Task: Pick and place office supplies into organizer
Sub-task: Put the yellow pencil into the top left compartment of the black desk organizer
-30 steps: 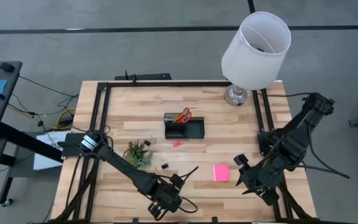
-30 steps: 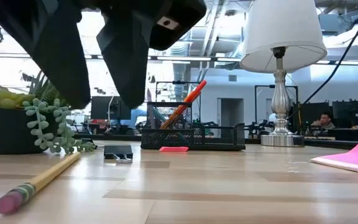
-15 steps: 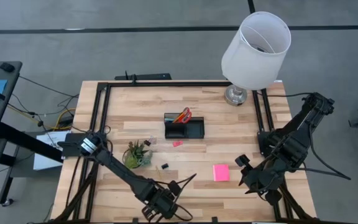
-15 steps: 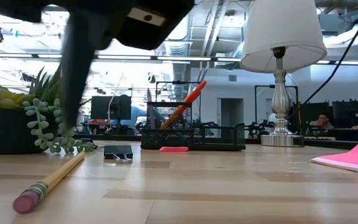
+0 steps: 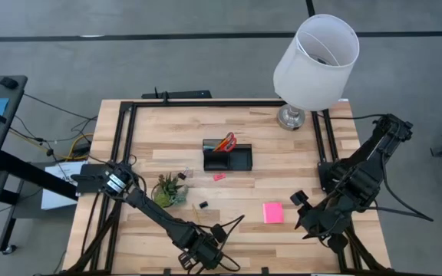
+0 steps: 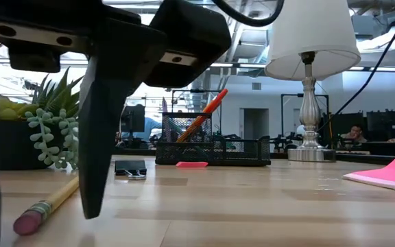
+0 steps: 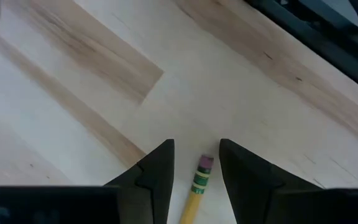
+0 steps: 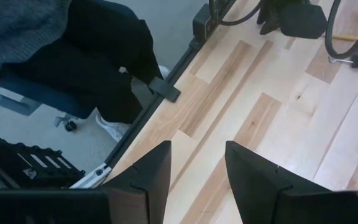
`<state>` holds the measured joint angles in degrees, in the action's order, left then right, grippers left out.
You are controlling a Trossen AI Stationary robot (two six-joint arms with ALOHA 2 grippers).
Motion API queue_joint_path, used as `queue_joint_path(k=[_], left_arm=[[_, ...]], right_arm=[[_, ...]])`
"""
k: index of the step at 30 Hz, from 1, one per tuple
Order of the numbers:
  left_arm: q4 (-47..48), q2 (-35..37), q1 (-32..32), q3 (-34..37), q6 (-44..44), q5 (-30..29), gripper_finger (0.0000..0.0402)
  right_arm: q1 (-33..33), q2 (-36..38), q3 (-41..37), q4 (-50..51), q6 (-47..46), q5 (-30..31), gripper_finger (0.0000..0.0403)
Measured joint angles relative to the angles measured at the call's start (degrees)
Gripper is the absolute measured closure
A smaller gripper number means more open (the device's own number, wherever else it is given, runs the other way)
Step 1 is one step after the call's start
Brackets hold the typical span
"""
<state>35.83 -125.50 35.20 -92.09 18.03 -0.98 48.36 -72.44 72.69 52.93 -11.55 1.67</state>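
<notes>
A yellow pencil (image 5: pixel 232 224) lies near the table's near edge, pink eraser end (image 7: pixel 204 163) nearest that edge. My left gripper (image 7: pixel 196 163) is open and low over it, one finger on each side of the eraser end (image 6: pixel 27 221) without touching. The black organizer (image 5: pixel 227 157) sits mid-table with an orange pen and red scissors (image 5: pixel 225 142) standing in its tall box. The pink sticky pad (image 5: pixel 272 212), pink eraser (image 5: pixel 219 177) and a black clip (image 5: pixel 202 205) lie on the wood. My right gripper (image 5: pixel 305 222) waits open at the near right.
A small potted plant (image 5: pixel 169 189) stands left of centre, close behind the left arm. The white-shaded lamp (image 5: pixel 317 61) stands at the far right corner. A seated person's legs (image 8: pixel 92 56) show just past the table edge by the right gripper. Black rails (image 5: pixel 129 146) frame the table.
My left gripper has dropped from well above the table until its open fingers straddle the pencil's eraser end, shifting slightly along the near edge as it came down. The pencil's eraser end has moved a little toward the table's right. The right arm has kept still.
</notes>
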Motion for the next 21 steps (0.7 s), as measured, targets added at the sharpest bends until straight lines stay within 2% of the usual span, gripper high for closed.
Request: queue_joint_path(k=[21], left_arm=[[3.2,0.0,0.0,0.5,-2.1,1.0,0.0279]], right_arm=[[0.0,0.0,0.0,0.4,0.0,0.0,0.0255]])
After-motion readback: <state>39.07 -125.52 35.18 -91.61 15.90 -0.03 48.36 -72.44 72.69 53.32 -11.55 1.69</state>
